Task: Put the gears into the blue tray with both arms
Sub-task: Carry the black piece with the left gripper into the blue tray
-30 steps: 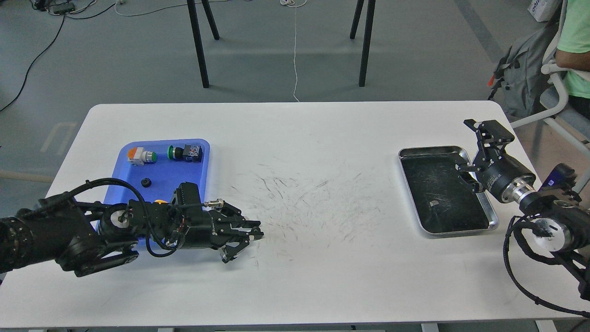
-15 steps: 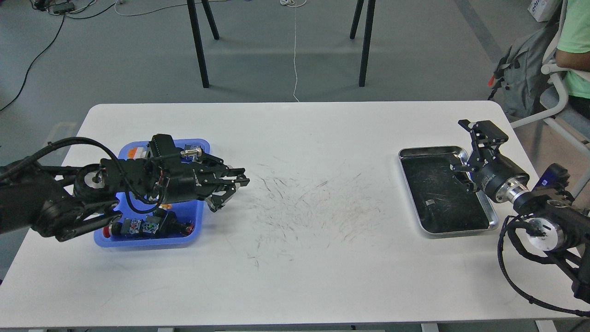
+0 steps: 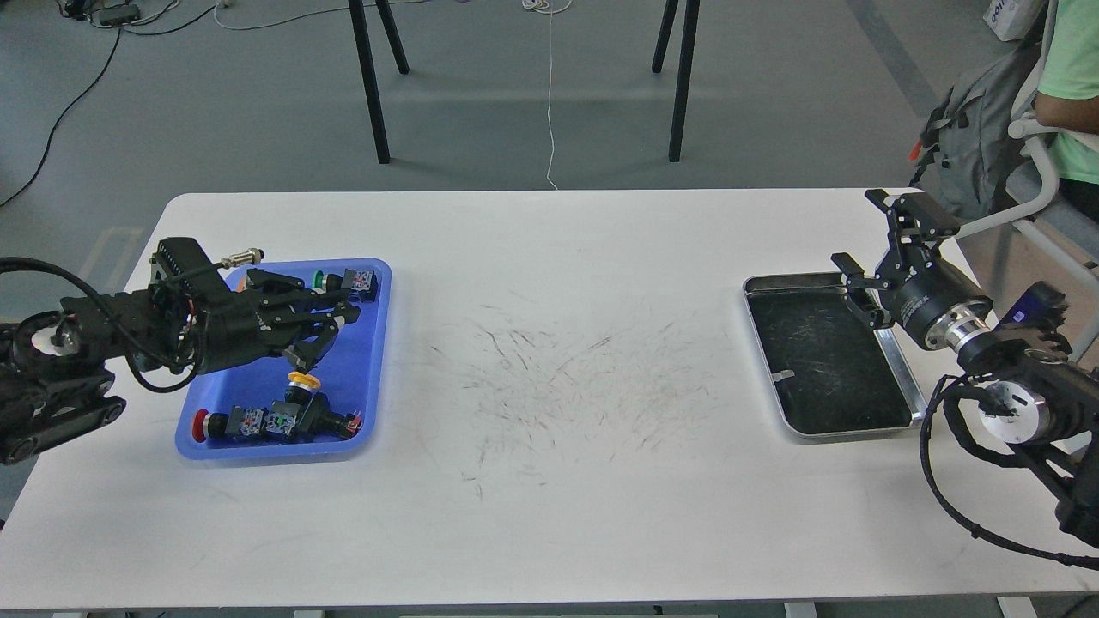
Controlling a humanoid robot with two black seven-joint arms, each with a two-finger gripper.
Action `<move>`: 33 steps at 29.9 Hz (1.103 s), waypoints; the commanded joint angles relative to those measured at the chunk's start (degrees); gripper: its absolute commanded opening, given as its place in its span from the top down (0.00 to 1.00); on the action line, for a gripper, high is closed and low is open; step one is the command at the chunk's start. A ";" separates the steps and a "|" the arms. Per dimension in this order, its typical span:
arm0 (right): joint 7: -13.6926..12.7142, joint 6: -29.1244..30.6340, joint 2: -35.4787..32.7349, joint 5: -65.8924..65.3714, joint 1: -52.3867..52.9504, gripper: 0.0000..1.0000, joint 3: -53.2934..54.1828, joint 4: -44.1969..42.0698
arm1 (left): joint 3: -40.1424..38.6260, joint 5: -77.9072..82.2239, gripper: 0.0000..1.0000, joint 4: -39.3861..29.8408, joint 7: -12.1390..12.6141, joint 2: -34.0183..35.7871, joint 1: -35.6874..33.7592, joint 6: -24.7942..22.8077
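The blue tray (image 3: 367, 378) sits on the left of the white table. My left gripper (image 3: 329, 335) hovers low over the tray's middle, pointing right, with its fingers nearly closed and nothing visible between them. No gears show; the arm covers much of the tray's floor. My right gripper (image 3: 855, 228) is open wide and empty, raised over the far right corner of the silver tray (image 3: 893, 360).
Colour-capped push-button switches lie in the blue tray, one at the back (image 3: 350, 282) and a few along the front (image 3: 275, 421). A small pale fleck (image 3: 780, 375) shows on the silver tray's dark bottom. A seated person (image 3: 1073, 94) and a backpack (image 3: 970, 146) are past the table's right end.
My left arm has pulled back from the table's middle to the left, over the blue tray, uncovering the front switches and hiding the gear. The right gripper rose slightly and turned.
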 commanded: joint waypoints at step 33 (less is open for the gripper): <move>1.15 -0.01 -0.74 -0.96 0.55 0.06 2.91 4.43 | 0.38 -1.15 0.79 9.60 0.00 -4.83 5.93 -0.26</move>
